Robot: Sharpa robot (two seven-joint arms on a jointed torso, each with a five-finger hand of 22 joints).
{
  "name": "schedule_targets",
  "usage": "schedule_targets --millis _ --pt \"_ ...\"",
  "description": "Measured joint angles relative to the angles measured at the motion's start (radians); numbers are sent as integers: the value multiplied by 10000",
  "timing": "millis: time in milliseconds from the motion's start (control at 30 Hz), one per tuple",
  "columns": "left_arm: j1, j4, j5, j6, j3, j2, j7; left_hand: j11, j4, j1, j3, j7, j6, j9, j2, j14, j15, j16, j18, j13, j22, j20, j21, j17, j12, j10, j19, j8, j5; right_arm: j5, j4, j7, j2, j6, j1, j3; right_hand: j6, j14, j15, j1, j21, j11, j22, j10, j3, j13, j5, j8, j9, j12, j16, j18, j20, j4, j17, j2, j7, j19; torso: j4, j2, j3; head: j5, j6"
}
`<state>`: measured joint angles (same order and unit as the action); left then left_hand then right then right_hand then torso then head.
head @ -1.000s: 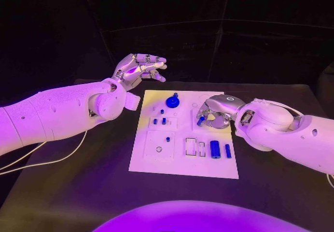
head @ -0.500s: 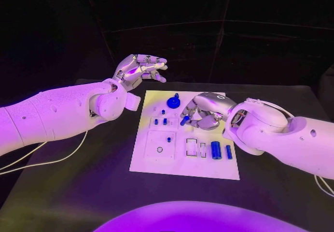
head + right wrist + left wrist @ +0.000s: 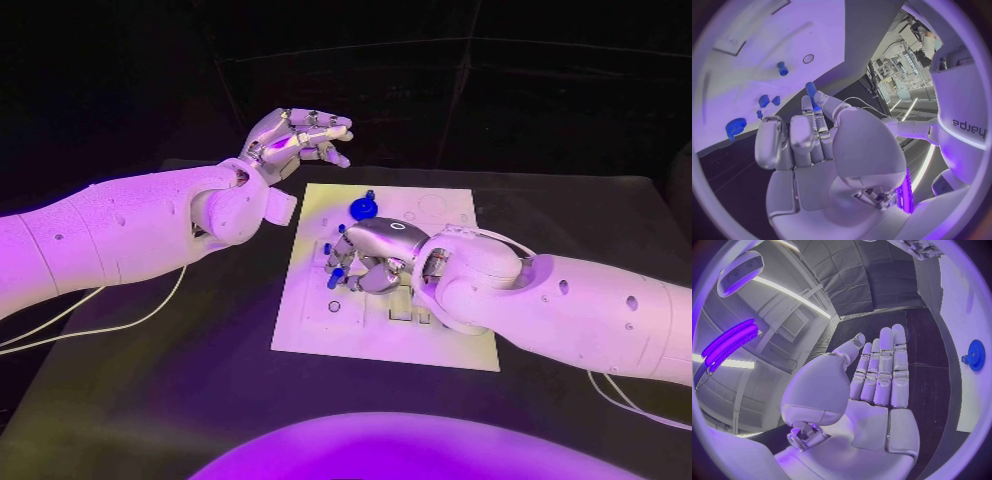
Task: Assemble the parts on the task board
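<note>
The white task board (image 3: pixel 320 335) lies in the middle of the table. My right hand (image 3: pixel 372 256) hovers over its left-middle part and pinches a small blue peg (image 3: pixel 335 277) between thumb and fingertips. The right wrist view shows that peg (image 3: pixel 811 93) at the fingertips above the board (image 3: pixel 767 40), near several small blue pegs (image 3: pixel 782 68). A blue gear (image 3: pixel 362 207) stands at the board's far edge and also appears in the left wrist view (image 3: pixel 976 355). My left hand (image 3: pixel 297 136) is raised beyond the board's far left corner, with straight fingers (image 3: pixel 889 367) holding nothing. My right arm hides the blue blocks on the board's right.
The black table (image 3: pixel 159 400) surrounds the board. A thin pale cable (image 3: pixel 101 335) trails over the table on the left, below my left arm. Two small blue pegs (image 3: pixel 340 229) stand in the board just beyond my right hand.
My right hand has moved leftward across the board, carrying the blue peg, and its arm now covers the blue blocks on the right. My left hand has stayed in place.
</note>
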<state>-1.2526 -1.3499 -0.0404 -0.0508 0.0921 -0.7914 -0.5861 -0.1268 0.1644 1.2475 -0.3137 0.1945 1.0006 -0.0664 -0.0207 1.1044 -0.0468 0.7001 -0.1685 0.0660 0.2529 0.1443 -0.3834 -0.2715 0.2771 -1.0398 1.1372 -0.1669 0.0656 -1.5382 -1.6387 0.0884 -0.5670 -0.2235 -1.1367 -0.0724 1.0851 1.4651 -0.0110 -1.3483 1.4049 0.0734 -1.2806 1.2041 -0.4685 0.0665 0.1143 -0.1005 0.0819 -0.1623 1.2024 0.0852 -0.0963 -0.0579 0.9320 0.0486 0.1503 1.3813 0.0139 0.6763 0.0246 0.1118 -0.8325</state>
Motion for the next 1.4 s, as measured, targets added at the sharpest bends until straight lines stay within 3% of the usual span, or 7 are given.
schedule_targets --millis 467,1400 --pt "-2 33 0 -4 -1 34 -1 0 0 0 0 0 0 0 0 0 0 0 0 0 1 0 0 -1 0 0 0 0 0 -615 391 -98 433 731 458 -69 -31 0 0 -1 0 0 -1 0 1 2 44 34 -4 0 -1 0 0 -1 -1 1 2 0 -13 0 13 146 -81" --pt "-1 107 0 -3 -1 51 -1 0 0 0 0 0 0 0 0 0 0 0 0 0 2 0 -1 -2 0 0 0 0 0 -1665 323 230 297 851 501 -68 -56 0 0 -2 0 -1 -2 1 3 4 93 22 0 37 37 1 0 -3 -3 2 31 0 -22 -10 16 141 -141"
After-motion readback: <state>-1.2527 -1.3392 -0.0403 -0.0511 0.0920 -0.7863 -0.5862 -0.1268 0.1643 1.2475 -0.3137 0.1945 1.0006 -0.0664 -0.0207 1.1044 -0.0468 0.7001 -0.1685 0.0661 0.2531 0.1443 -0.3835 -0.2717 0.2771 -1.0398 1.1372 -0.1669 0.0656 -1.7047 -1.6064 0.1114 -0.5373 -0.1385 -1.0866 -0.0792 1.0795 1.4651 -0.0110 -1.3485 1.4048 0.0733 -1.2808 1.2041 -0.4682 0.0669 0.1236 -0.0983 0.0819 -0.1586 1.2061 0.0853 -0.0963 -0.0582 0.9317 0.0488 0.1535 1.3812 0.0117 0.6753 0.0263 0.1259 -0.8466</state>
